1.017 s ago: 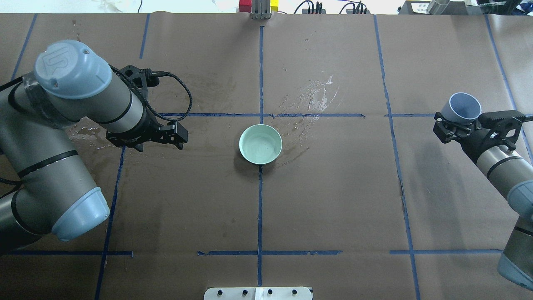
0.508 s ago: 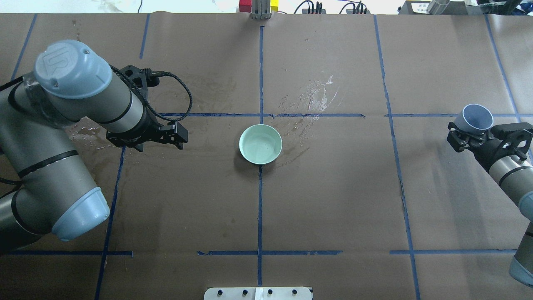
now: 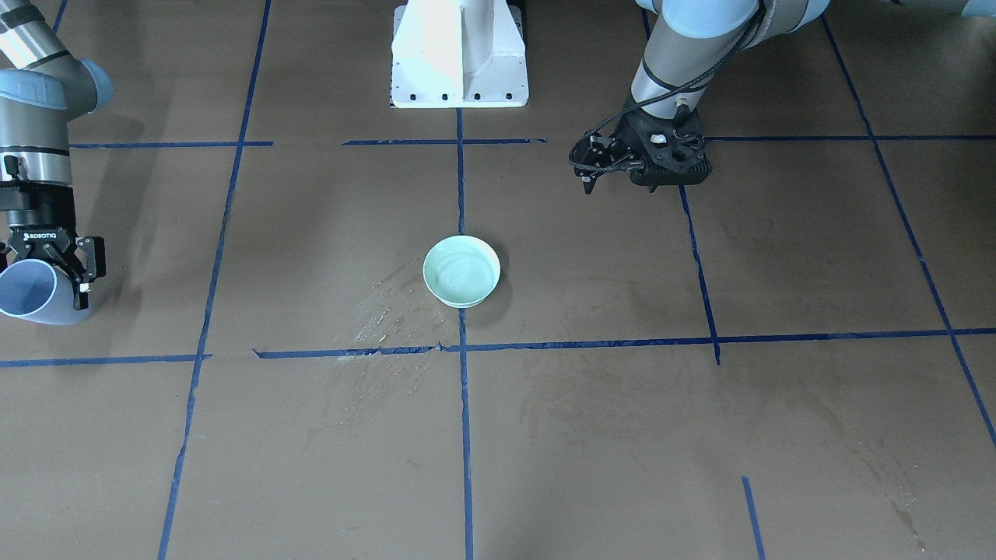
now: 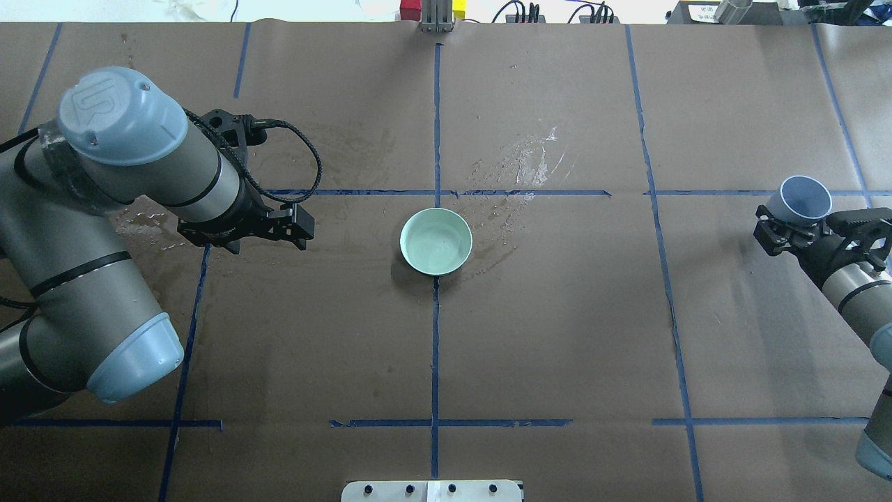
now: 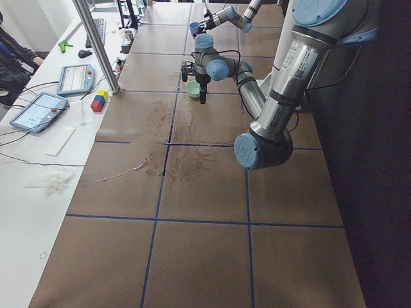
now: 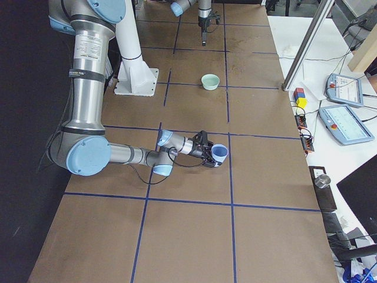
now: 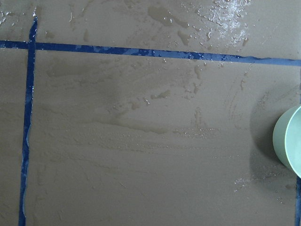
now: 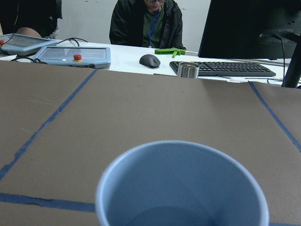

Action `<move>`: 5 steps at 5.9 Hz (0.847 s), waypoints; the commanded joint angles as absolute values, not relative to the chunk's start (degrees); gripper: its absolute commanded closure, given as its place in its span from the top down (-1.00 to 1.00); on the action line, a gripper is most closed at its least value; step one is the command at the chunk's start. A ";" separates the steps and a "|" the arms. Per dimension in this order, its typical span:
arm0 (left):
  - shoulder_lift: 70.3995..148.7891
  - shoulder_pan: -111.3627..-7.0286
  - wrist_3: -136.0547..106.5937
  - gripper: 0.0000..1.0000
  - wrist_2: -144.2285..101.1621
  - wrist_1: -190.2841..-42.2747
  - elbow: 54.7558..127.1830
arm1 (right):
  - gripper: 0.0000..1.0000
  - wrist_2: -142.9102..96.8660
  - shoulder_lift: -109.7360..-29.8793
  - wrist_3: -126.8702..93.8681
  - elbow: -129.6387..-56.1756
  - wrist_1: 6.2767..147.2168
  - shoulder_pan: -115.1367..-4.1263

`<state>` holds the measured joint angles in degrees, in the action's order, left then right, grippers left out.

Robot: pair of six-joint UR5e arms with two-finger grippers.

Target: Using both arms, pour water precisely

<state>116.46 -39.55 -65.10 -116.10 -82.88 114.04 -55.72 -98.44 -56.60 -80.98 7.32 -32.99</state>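
While the right gripper (image 4: 786, 226) clenches its jaws on a tilted blue-grey plastic cup (image 4: 805, 199) at the overhead view's right edge, the mint-green round bowl (image 4: 435, 241) sits centre, well leftward. The left gripper (image 4: 301, 226) hangs nearer the bowl; its jaws stand wide open. Droplets of water (image 7: 221, 12) glisten on the brown tabletop (image 4: 557, 335).

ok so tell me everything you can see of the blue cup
The blue cup is a pale grey-blue tapered tumbler, plastic by its look, handleless, mouth facing roughly up. The right gripper clasps its lower wall over the table, well to the robot's right, far from the green bowl. Whether water lies inside, or its base touches the table, cannot be told.
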 commanded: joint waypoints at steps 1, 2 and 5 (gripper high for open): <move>116.46 -39.55 -65.04 1.00 -116.10 -82.79 113.99 | -0.50 -55.46 -98.44 -56.69 -80.95 7.29 -32.96; 116.46 -39.55 -64.87 1.00 -116.10 -82.88 113.99 | -0.45 -55.46 -98.44 -56.69 -80.95 7.29 -32.96; 116.37 -39.55 -64.60 1.00 -116.10 -82.88 113.82 | -0.17 -55.46 -98.44 -56.51 -79.29 4.94 -32.87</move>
<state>116.39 -39.55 -64.69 -116.10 -82.88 113.88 -55.46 -98.44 -56.58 -80.35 6.18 -32.92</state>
